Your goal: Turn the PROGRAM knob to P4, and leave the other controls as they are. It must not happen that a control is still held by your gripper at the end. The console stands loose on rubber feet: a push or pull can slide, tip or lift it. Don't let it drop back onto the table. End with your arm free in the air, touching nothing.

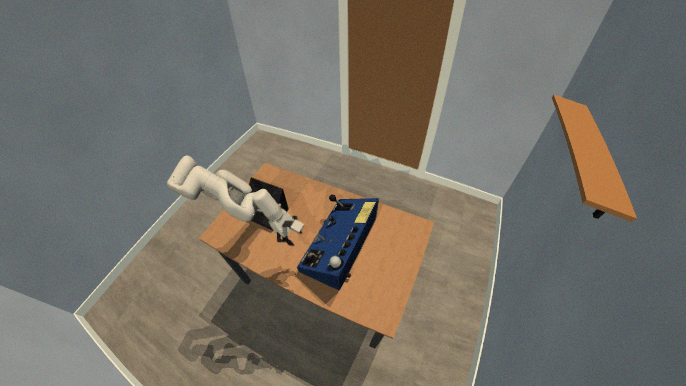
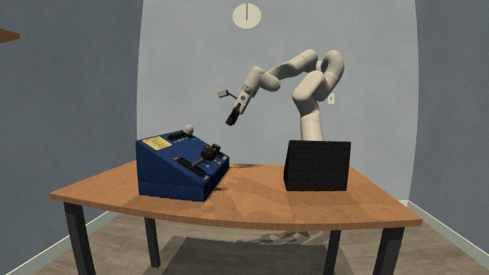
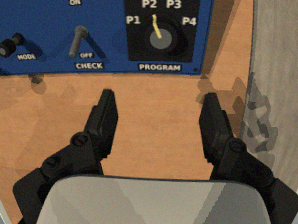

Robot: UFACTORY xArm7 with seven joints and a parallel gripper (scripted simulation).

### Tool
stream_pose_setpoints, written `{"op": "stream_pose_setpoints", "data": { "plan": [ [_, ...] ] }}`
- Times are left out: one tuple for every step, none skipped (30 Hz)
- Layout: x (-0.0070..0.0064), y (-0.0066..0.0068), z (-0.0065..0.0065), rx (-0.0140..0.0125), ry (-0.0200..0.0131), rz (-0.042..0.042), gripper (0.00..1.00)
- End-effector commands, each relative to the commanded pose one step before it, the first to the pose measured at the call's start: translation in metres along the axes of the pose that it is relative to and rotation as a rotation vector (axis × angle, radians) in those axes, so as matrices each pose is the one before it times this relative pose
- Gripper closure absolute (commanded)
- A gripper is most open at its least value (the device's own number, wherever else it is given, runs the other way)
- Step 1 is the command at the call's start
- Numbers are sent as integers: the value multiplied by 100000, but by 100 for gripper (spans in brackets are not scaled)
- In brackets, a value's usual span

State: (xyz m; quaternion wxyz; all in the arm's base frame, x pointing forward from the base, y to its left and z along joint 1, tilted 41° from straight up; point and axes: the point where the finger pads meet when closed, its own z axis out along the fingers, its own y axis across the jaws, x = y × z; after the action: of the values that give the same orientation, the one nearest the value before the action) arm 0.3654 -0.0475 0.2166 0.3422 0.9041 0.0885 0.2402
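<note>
The blue console [image 1: 340, 240] stands on the wooden table; it also shows in the exterior view [image 2: 182, 164]. Its PROGRAM knob [image 3: 158, 38] sits on a black plate at the console's low corner, with marks P1 to P4 around it. The knob's yellow pointer points at about P2. My gripper [image 3: 159, 104] is open and empty. It hangs in the air above the table just in front of the knob, apart from the console. It also shows in the top and exterior views [image 1: 286, 237] [image 2: 232, 119].
A CHECK toggle [image 3: 80, 39] stands left of the knob, and a small black knob [image 3: 8, 46] lies further left. A white ball knob [image 1: 335, 261] and a T-handle lever [image 2: 207, 154] rise from the console. The black base box [image 2: 316, 165] stands behind. The table edge lies close on the right.
</note>
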Motion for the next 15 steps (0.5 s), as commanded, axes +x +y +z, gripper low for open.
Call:
{"op": "stream_pose_setpoints", "data": {
  "plan": [
    [169,14,-93,-24,376,7,24],
    [0,0,0,0,0,0,24],
    [0,0,0,0,0,0,24],
    [0,0,0,0,0,0,24],
    [0,0,0,0,0,0,24],
    [0,0,0,0,0,0,24],
    [0,0,0,0,0,0,24],
    [0,0,0,0,0,0,24],
    [3,0,0,0,0,0,0],
    [18,3,0,-1,-1,-1,0],
    [45,7,0,-3,-2,-1,0],
    [82,12,0,-5,-4,-2,0],
    [128,19,1,-7,-6,-2,0],
    [179,26,2,-7,-8,-1,0],
    [236,35,1,-3,-2,-2,0]
  ]
}}
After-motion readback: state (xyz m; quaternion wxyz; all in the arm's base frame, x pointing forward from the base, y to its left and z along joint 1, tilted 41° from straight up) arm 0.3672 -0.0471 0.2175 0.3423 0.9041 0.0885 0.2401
